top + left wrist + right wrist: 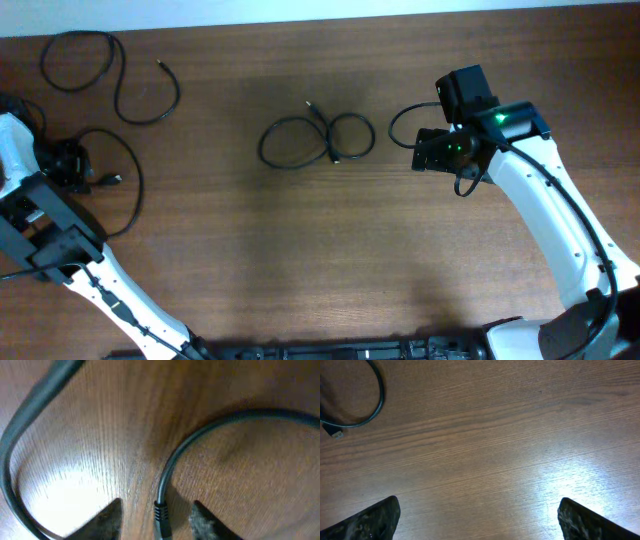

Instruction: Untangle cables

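Three thin black cables lie apart on the wooden table. One curls in loops at the far left point(82, 62). One forms a double loop in the middle point(315, 140). One arcs beside my left gripper point(134, 185). In the left wrist view my left gripper point(157, 522) is open, low over the table, with this cable's ribbed plug end point(161, 512) between the fingers, not clamped. My right gripper point(418, 152) is right of the middle cable. In the right wrist view it point(477, 517) is wide open and empty, with a cable loop and plug point(372, 407) at the upper left.
The brown wooden table point(300, 260) fills the view, with its far edge along the top point(300, 25). A thin black wire loop point(400, 125) sits against my right arm's wrist. The white arms reach in from the bottom left and bottom right.
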